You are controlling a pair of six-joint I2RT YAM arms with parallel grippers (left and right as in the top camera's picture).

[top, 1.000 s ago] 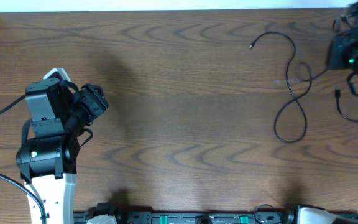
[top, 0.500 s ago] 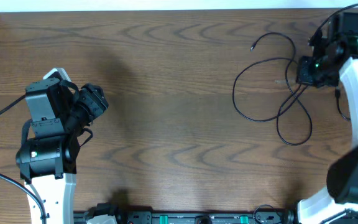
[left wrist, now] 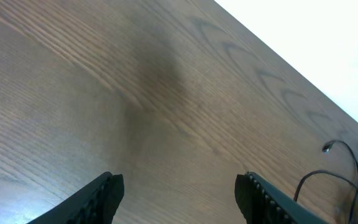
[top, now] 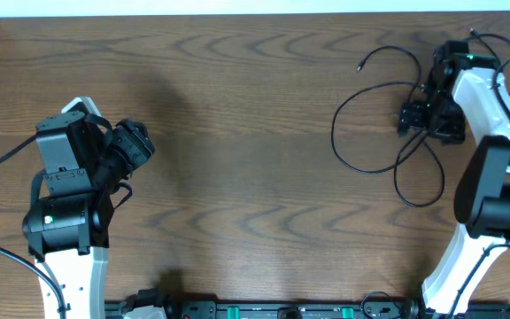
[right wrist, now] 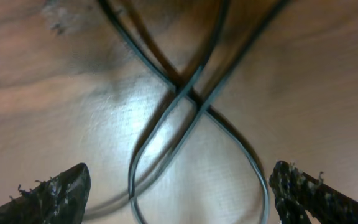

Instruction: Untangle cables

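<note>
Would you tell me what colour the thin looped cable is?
The thin looped cable is black, clearest in the overhead view.

Overhead looks straight down; right wrist close, left wrist oblique — all share the cables (right wrist: 188, 94).

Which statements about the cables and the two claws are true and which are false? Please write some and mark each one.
1. The right claw is open above black cables that cross each other. True.
2. The left claw holds a cable. False: it is open, with only bare table below it.
3. The black cables lie on the right arm's side of the table. True.
4. The black cables lie in one straight line. False: they form loops that cross.
</note>
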